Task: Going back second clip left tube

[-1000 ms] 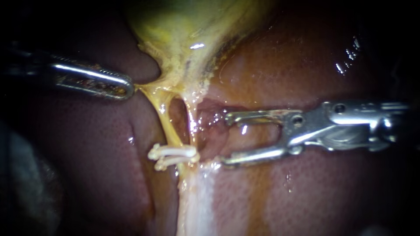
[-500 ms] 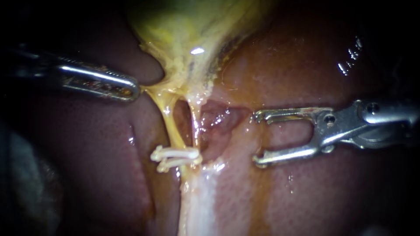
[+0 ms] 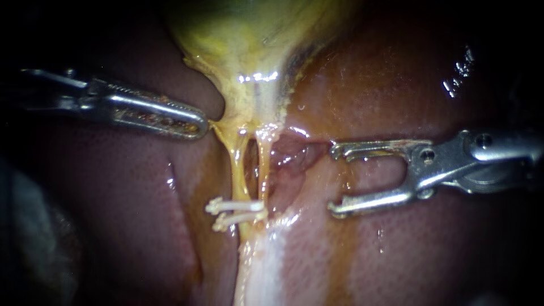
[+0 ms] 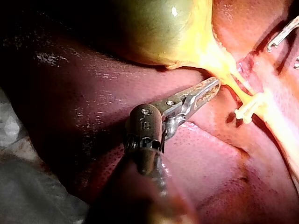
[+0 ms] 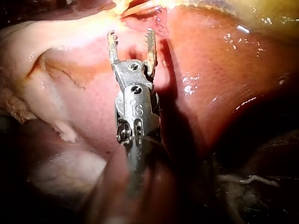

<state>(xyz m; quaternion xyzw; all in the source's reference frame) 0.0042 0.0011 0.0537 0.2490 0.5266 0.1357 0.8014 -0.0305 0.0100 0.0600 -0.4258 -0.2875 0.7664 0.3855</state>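
Since a second ago my right instrument (image 3: 332,180) has backed off to the right, away from the clips, and it's barely budged in the last half second. Its jaws are wide apart with nothing between them, just hanging over the liver (image 3: 396,85), well clear of both tubes. My left instrument (image 3: 204,126) has slid in toward the middle too, so the tubes that were pulled off slantwise now run pretty much straight up and down. Its jaws are closed together, pinching a bit of the yellow edge at the narrow bottom of the gallbladder (image 3: 238,45); the left wrist view shows the same, tip right up against that yellow tissue. The left tube (image 3: 238,170) runs down from there, with the right tube (image 3: 264,170) just beside it and a dark slit between them. Two white clips (image 3: 241,207) sit low on the left tube, one right under the other, lying crosswise with their ends sticking out to the left. Below the clips everything merges into one pale, wet strip running down over the liver.
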